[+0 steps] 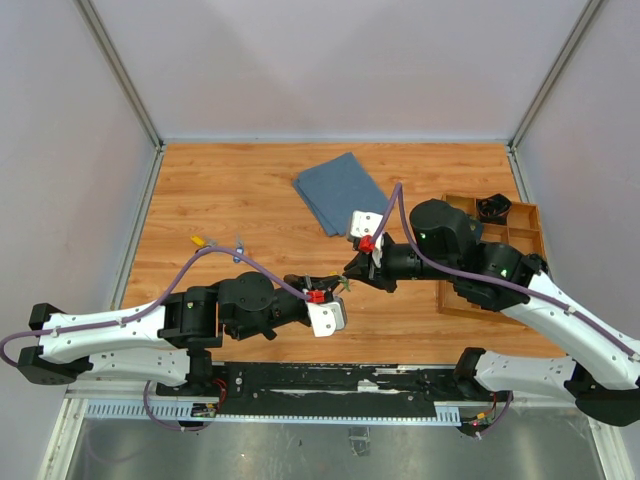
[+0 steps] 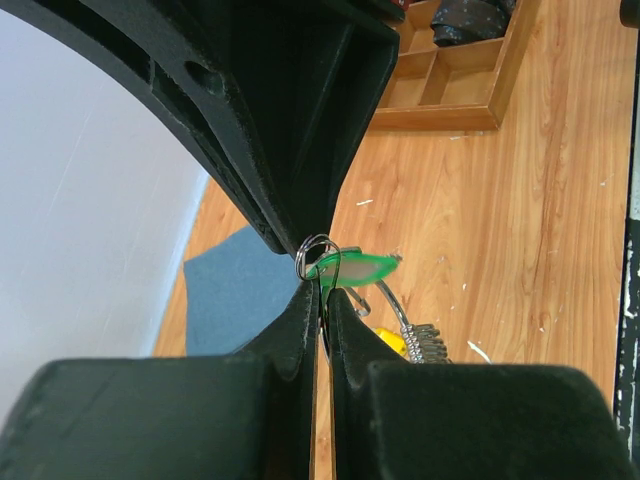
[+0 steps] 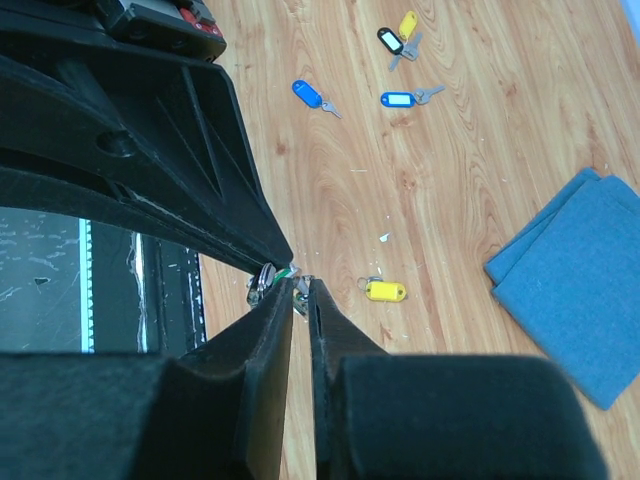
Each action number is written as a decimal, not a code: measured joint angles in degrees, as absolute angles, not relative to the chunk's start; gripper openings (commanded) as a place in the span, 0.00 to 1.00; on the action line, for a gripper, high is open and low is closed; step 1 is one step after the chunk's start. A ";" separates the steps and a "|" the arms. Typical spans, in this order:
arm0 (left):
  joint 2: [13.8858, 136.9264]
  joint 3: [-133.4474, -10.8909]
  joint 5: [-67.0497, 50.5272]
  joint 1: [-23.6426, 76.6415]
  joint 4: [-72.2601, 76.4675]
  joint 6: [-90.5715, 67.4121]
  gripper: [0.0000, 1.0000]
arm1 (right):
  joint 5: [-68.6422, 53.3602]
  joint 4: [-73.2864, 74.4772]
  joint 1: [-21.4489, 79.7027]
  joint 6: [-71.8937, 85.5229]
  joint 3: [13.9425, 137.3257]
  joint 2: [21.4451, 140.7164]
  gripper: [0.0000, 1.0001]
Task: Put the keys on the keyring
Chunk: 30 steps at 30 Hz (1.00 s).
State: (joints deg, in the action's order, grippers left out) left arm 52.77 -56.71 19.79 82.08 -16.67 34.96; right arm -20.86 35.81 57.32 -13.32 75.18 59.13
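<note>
Ring (image 2: 318, 257) threading in mid-air.
Pinching ring in left claw (image 2: 320, 292), pressed together, to steady it; holding right claw (image 3: 303, 290) almost closed at green key (image 2: 352, 270); grip unclear.

**Wooden bench** (image 1: 230, 190), seen from above. Folded blue cloth (image 1: 340, 192) at upper centre. Compartmented tray (image 1: 468, 198) at right. Loose tagged keys (image 1: 200, 241) at left. Wrist view: yellow-tagged key (image 3: 385, 291) at lower centre.

Your left gripper (image 2: 322, 288) has matt black fingers (image 2: 288, 335). At their tips are a shiny wire keyring (image 2: 392, 305) and a glossy green plastic key tag (image 2: 358, 268). Beneath is a smooth wood-grain table (image 2: 500, 250).
</note>
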 measured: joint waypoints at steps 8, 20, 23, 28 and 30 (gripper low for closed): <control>52.77 -56.71 19.84 82.08 -16.67 34.96 0.01 | -19.90 38.72 57.32 -14.50 75.33 58.08 0.23; 52.86 -56.80 19.84 82.08 -16.67 34.96 0.01 | -21.39 41.30 57.32 -15.27 75.57 58.02 0.24; 52.99 -56.86 19.84 82.08 -16.67 34.98 0.01 | -21.17 40.42 57.32 -15.27 75.57 58.02 0.24; 53.12 -56.88 19.84 82.08 -16.67 35.22 0.00 | -20.86 39.16 57.32 -15.27 75.57 58.15 0.24; 53.15 -56.88 19.86 82.08 -16.64 35.40 0.01 | -20.84 39.00 57.32 -15.27 75.57 58.28 0.24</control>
